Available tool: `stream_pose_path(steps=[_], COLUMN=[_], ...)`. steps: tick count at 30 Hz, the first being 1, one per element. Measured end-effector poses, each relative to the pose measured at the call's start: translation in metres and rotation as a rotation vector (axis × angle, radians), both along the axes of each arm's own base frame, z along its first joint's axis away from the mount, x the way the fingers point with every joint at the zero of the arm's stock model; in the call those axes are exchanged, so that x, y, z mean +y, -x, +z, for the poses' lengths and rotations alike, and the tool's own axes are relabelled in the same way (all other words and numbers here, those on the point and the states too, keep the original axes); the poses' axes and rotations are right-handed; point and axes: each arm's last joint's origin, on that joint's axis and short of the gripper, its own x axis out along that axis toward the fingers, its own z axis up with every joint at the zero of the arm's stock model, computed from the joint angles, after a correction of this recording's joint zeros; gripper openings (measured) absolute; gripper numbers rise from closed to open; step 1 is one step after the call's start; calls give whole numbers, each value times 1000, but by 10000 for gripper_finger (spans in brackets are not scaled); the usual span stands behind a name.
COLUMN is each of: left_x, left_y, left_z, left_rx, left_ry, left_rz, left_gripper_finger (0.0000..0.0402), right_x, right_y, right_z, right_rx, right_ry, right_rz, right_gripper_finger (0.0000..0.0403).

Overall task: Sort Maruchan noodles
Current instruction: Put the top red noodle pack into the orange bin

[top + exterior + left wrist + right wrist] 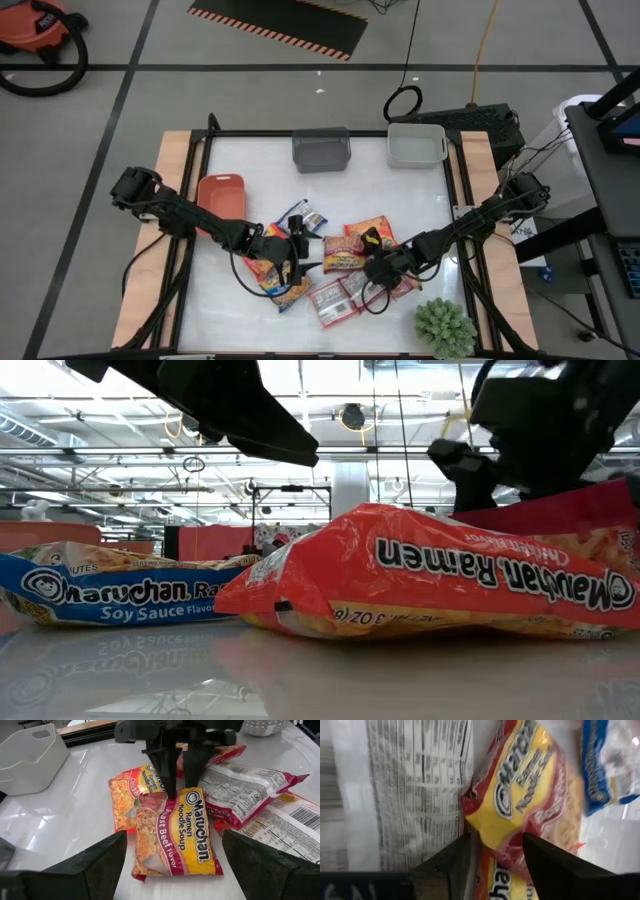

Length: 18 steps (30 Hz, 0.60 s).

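With my right gripper [180, 775] fingers parted over the Roast Beef packet [175, 835] and left gripper [293, 243] wide, I judged the crinkly wrapper slippery, best pinched at its edge.

Noodle packets [175, 832] – crinkly glossy plastic; table [75, 820] – smooth, reflective (white); wood side boards [165, 190].

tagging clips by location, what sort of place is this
Probably a robotics lab or workshop in a large industrial hall. Taped lines and a hazard-striped mat mark the concrete floor, a shop vacuum stands nearby, and the low view shows exposed ceiling trusses and lights behind the ramen packets.
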Motion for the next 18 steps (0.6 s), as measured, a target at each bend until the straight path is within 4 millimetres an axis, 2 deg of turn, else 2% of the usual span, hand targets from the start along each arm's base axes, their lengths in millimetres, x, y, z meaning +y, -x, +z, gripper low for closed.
stream_pose_path(steps=[5,9,16,18], left_x=[3,4,4,4], left_y=[-1,-1,-1,-1], left_z=[0,0,0,0], left_rx=[1,0,0,0], left_ry=[-7,1,1,1], left_rz=[6,13,12,12], left_gripper_finger=[333,333,333,333], right_x=[-3,-5,-6,-5], right_y=[1,-3,-6,-7], right_z=[-6,-6,-4,-4], right_rx=[-40,-116,-144,-151], right_ry=[6,-5,-10,-5], right_rz=[28,48,47,54], right_gripper_finger=[140,99,14,5])
